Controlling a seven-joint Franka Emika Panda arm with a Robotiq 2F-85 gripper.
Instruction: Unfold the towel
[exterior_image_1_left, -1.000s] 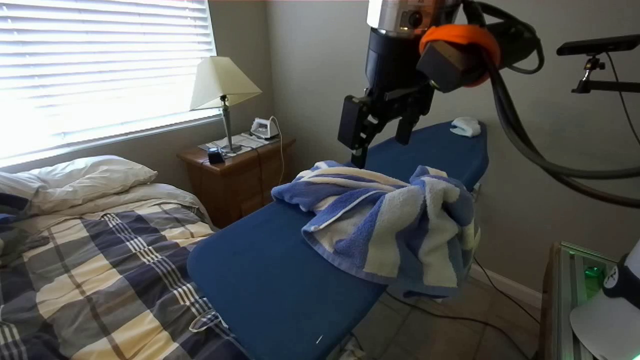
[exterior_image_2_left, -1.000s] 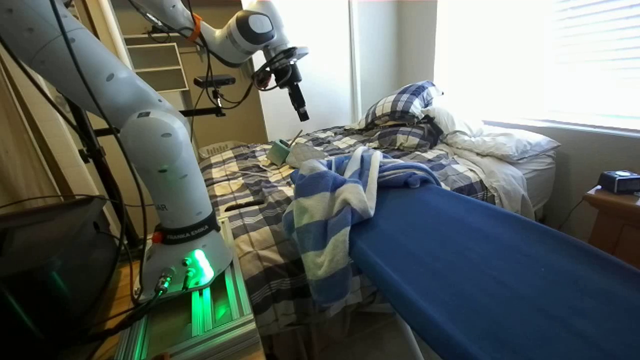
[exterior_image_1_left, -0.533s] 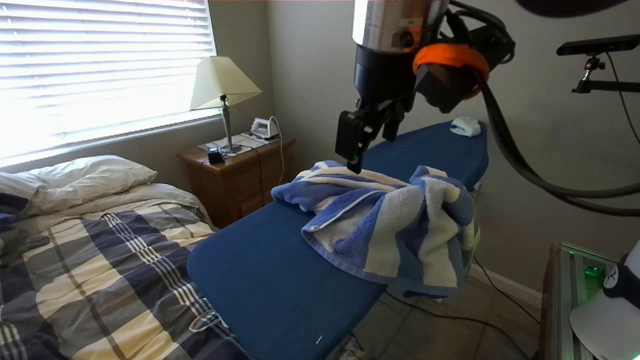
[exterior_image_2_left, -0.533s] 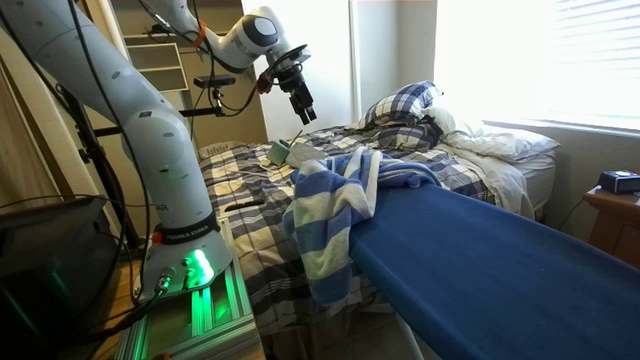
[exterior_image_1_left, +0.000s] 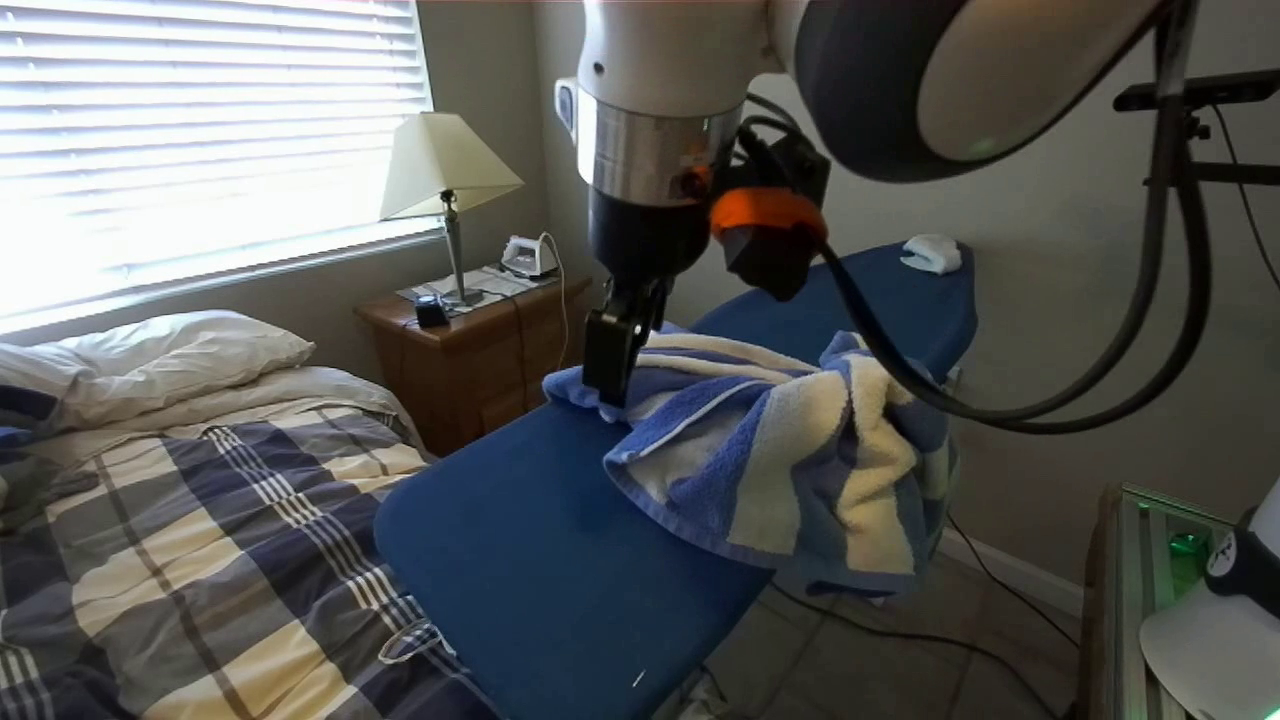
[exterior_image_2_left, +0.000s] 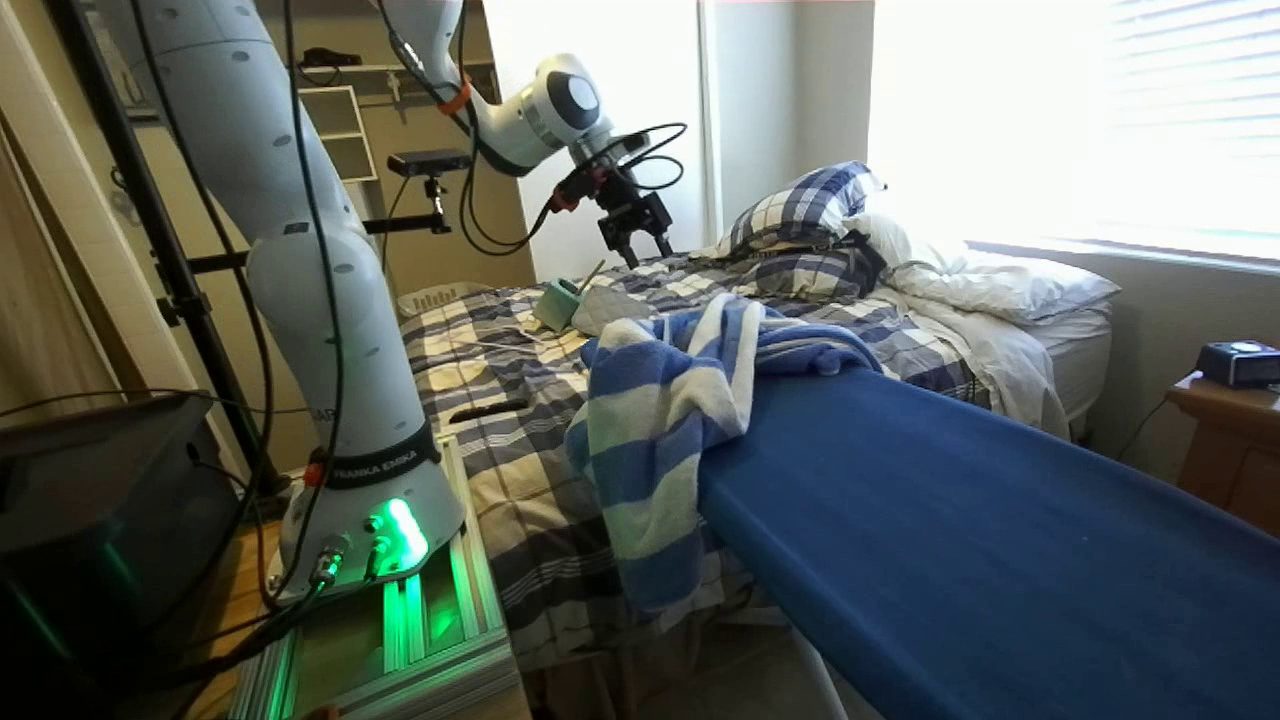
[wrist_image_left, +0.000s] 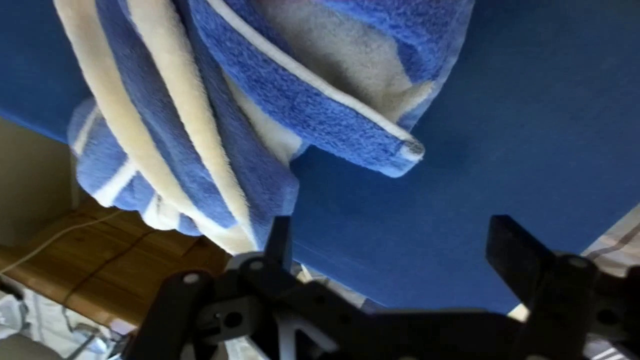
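The blue-and-cream striped towel (exterior_image_1_left: 780, 450) lies bunched and folded across the blue padded board (exterior_image_1_left: 560, 560). In an exterior view part of the towel (exterior_image_2_left: 665, 420) hangs over the board's edge. The wrist view shows long folds of the towel (wrist_image_left: 200, 115) and a blue hemmed corner pointing toward the jaws. My gripper (exterior_image_1_left: 610, 390) is over the board, in front of the towel's bed-side end in that exterior view. It also shows in the other view (exterior_image_2_left: 650, 255). In the wrist view my gripper (wrist_image_left: 390, 222) is wide open, with nothing between its fingers.
A plaid-covered bed (exterior_image_1_left: 230, 560) adjoins the board. A wooden nightstand (exterior_image_1_left: 470, 370) holds a lamp (exterior_image_1_left: 450, 180) and an iron (exterior_image_1_left: 528, 256). A small white cloth (exterior_image_1_left: 932, 253) lies at the board's far end. A green-grey box (exterior_image_2_left: 557, 304) sits on the bed.
My gripper has moved down and toward the bed side, left in one exterior view and right in the other, and has turned. The towel has not visibly moved.
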